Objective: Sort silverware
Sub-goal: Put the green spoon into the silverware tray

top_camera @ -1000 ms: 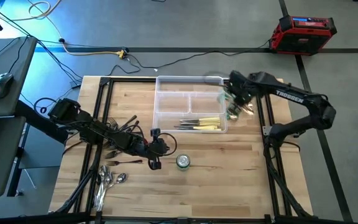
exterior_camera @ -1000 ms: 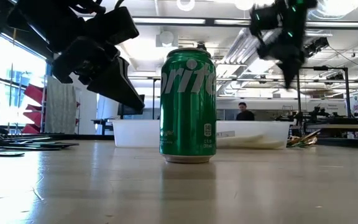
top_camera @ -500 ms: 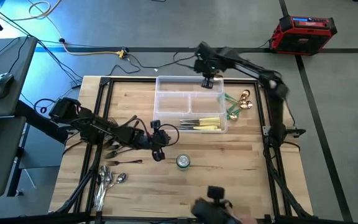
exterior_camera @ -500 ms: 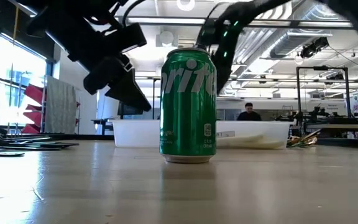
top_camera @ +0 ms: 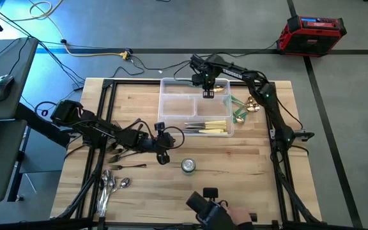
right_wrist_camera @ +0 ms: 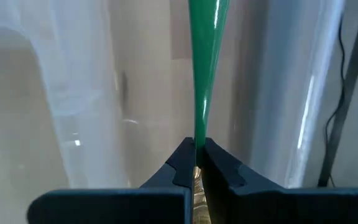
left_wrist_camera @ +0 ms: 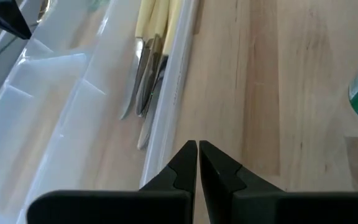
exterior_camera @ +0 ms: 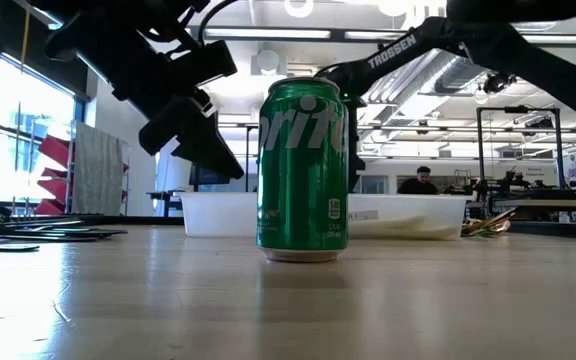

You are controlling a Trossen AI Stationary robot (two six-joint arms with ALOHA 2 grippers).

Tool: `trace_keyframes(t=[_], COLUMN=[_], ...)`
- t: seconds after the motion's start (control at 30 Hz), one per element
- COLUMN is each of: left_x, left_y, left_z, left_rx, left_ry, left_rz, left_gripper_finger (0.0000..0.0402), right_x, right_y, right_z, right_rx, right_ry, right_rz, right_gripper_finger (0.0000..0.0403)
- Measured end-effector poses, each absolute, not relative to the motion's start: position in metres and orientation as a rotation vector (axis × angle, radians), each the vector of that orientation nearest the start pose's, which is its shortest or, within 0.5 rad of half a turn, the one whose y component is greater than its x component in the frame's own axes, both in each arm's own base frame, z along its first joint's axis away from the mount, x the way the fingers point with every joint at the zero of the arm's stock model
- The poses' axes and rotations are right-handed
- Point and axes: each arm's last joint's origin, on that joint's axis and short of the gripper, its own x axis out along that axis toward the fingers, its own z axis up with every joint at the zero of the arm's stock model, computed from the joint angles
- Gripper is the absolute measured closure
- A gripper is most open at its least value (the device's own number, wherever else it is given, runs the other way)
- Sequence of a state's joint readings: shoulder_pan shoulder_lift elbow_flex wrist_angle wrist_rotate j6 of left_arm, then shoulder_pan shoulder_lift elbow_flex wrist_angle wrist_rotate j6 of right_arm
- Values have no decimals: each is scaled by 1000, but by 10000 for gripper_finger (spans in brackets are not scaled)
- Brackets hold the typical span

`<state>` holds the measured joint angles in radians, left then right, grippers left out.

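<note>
High view: swung the right gripper (top_camera: 208,91) in from the table's right side, where other green-handled pieces (top_camera: 240,112) lay, to above the far edge of the clear tray (top_camera: 165,83). Shifted the left gripper (top_camera: 163,155) only slightly, near the forks (top_camera: 123,153).

Low view: brought the right arm behind the green can (exterior_camera: 303,170); hid its claw there.

Left wrist view: kept the left claw clenched on nothing, beside the tray rim, with the cream-handled knives (left_wrist_camera: 151,62) in the near compartment.

Right wrist view: held the claw clamped on one green-handled piece (right_wrist_camera: 204,74), its handle reaching out over a tray compartment.

Judged the carry nearly done and the release into a far compartment still to come.
</note>
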<state>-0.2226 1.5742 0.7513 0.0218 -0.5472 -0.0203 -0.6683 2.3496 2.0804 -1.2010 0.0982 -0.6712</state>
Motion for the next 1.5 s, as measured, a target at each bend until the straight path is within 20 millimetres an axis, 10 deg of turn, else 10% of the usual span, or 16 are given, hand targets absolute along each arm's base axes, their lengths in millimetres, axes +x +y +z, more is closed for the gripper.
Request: trace_keyframes(t=[0.6,0.97,1.13,1.3,1.5], left_x=[298,298,298,298,299], left_y=[-51,-50,-50,-50,-48], left_z=[170,171,171,171,171], left_rx=[351,328,351,402,415], left_ry=[656,639,645,653,658], left_rz=[335,373,367,367,367], left_gripper_finger=[402,402,402,402,402], right_x=[353,283,239,218,201], right_y=[-300,-271,-273,-284,-287], right_z=[188,324,355,344,285], right_rx=[-150,-10,149,271,417], right_ry=[1643,1438,1394,1449,1622], right_rz=[-141,-227,-356,-394,-305], right_gripper_finger=[311,297,297,297,288])
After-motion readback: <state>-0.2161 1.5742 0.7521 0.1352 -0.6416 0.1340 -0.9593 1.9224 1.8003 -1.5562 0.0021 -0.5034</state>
